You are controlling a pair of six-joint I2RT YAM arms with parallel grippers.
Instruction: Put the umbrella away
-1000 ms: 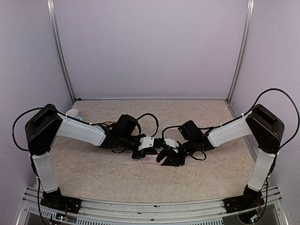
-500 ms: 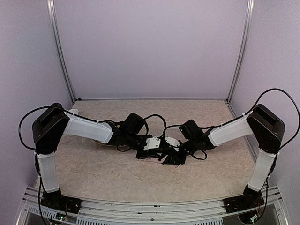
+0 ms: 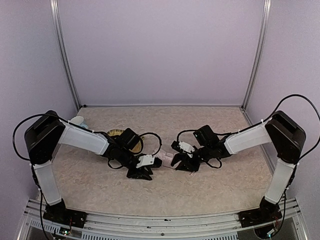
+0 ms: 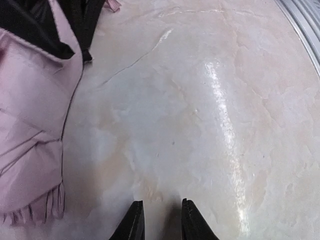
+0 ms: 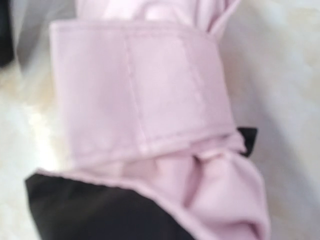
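Table [image 4: 210, 125] beige marble-look, umbrella [image 4: 30, 125] on it; lilac walls [image 3: 160, 50].

Top camera high, near side, facing down on table [image 3: 100, 190]; wrist cameras close, sharing umbrella [image 4: 30, 125].

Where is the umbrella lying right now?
Top view: the umbrella lies on the table near its middle, between the left tool and the right tool. Left wrist view: far left.
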